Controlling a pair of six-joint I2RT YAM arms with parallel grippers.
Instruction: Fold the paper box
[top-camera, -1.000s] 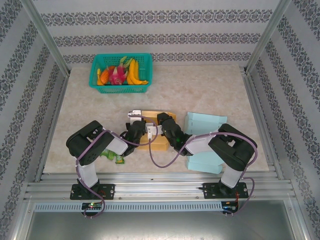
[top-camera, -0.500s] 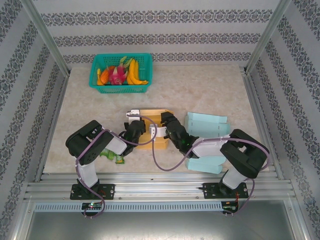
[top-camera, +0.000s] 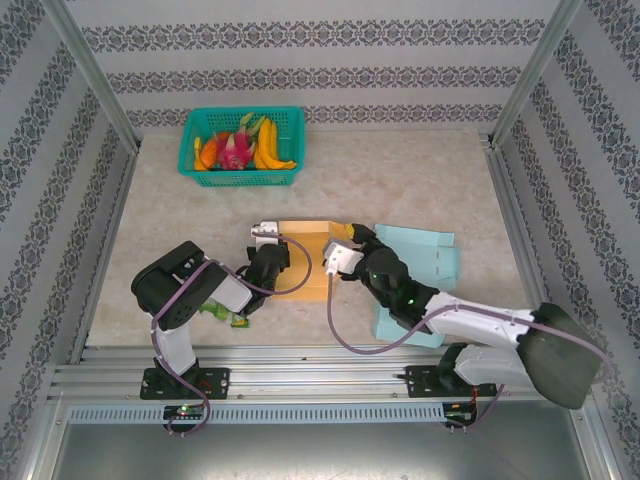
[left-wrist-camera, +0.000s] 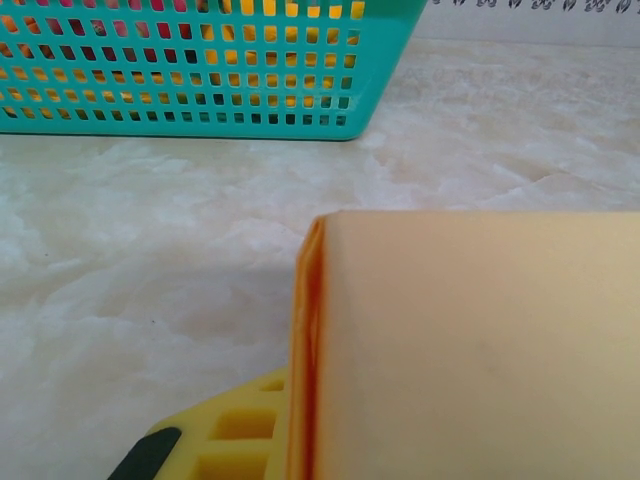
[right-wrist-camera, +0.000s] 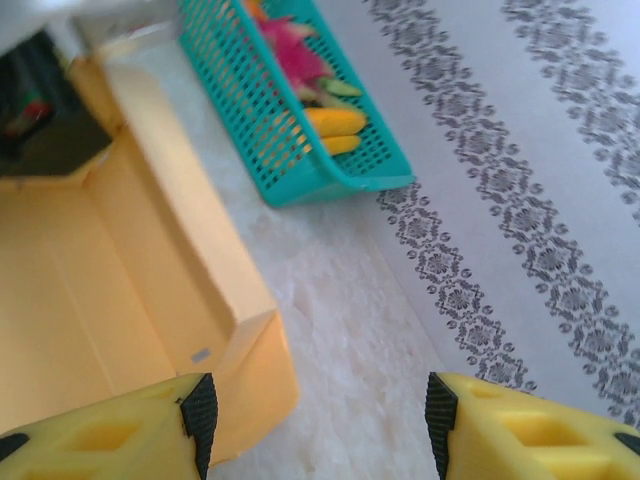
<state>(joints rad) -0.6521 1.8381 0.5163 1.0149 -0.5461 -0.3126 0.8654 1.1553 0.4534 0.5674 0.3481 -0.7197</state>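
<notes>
The orange paper box (top-camera: 305, 262) lies partly folded on the table between my arms. My left gripper (top-camera: 270, 236) is shut on the box's left wall. In the left wrist view that wall (left-wrist-camera: 470, 350) stands on edge right against a yellow finger (left-wrist-camera: 225, 440), and the other finger is hidden behind it. My right gripper (top-camera: 348, 238) hovers open at the box's far right corner. In the right wrist view its fingers (right-wrist-camera: 120, 435) are spread wide with only bare table between them, and the box (right-wrist-camera: 130, 260) sits just to the left.
A teal basket (top-camera: 240, 145) of toy fruit stands at the back left, also seen as the basket (right-wrist-camera: 300, 120) ahead of the right wrist. Light blue paper boxes (top-camera: 425, 255) lie right of the orange box. A green item (top-camera: 225, 312) lies under my left arm.
My right gripper has opened and let go of the box's right wall near the far corner, then risen and moved a little to the right as the arm stretched out. The left gripper has kept its grip.
</notes>
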